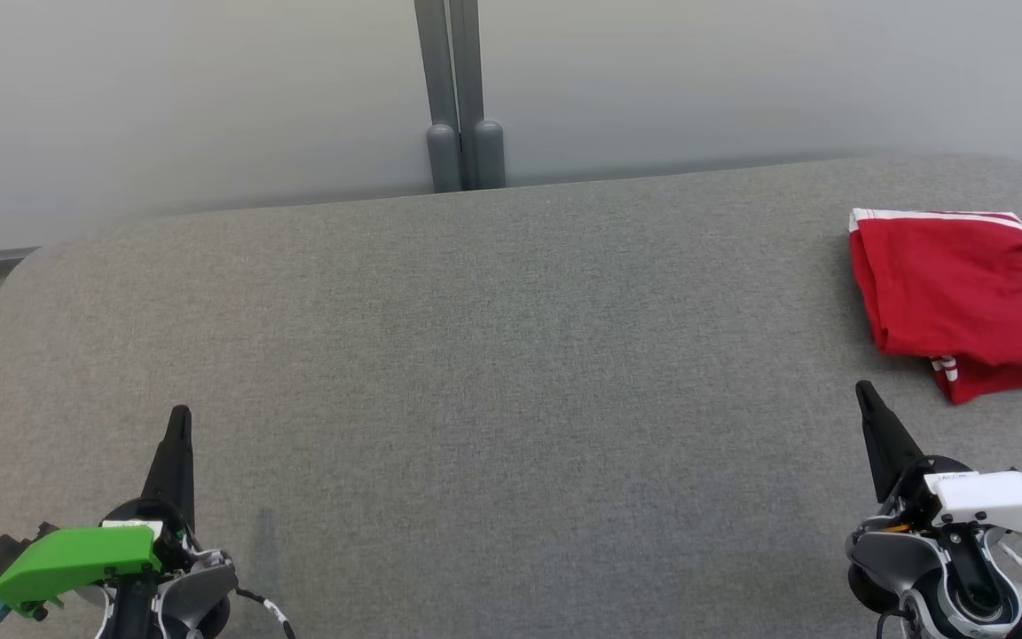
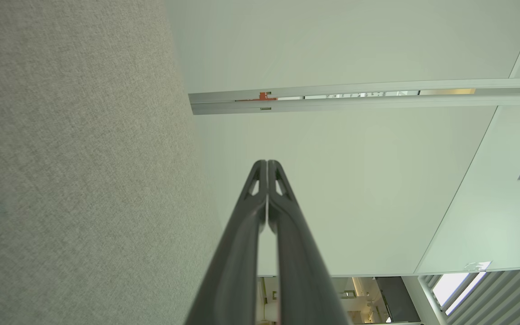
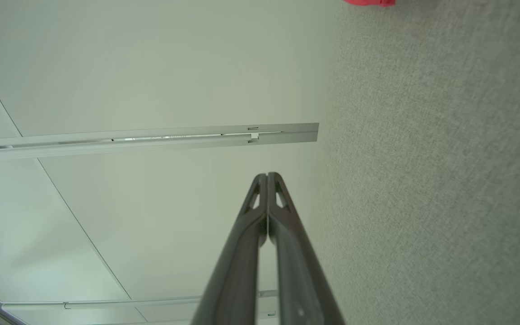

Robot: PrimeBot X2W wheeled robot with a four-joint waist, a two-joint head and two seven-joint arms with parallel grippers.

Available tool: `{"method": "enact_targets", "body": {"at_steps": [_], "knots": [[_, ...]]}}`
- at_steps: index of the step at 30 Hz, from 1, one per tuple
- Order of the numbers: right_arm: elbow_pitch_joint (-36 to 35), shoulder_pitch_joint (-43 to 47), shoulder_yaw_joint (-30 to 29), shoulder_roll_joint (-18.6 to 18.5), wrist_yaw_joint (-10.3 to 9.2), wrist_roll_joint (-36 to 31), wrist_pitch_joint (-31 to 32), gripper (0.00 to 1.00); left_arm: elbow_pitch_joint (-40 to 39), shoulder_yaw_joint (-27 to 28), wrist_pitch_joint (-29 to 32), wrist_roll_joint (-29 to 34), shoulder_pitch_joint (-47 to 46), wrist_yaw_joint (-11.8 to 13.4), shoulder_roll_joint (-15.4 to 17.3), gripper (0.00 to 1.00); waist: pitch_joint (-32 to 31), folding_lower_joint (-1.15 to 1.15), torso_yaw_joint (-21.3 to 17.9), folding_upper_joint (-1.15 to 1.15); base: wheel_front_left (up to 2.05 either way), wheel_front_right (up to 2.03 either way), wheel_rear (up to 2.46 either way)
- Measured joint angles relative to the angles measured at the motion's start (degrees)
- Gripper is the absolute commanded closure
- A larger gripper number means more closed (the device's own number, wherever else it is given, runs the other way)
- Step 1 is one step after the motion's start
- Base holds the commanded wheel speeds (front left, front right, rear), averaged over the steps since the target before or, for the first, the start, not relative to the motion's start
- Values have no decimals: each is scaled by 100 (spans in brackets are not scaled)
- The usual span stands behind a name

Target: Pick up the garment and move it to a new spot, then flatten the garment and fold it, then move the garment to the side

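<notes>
The dark two-fingered left pincer (image 1: 179, 424) at seven o'clock and the right pincer (image 1: 868, 395) at five were both closed tight on nothing. The red white-striped fabric garment (image 1: 955, 293) lay folded at three o'clock, near the edge of the grey felt-covered, round-cornered table (image 1: 493, 355), so folding and moving aside seemed done, with little left. At twelve o'clock stood a pale panelled wall (image 1: 209, 106) with a grey post (image 1: 458, 89).
</notes>
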Motion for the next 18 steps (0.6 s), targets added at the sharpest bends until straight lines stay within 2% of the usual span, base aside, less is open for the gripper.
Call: {"method": "enact_targets", "body": {"at_steps": [18], "knots": [[0, -1, 0, 0, -1, 0, 0, 100, -1, 0, 0, -1, 0, -4, 0, 100, 0, 0, 0, 0, 0, 0, 0]]}}
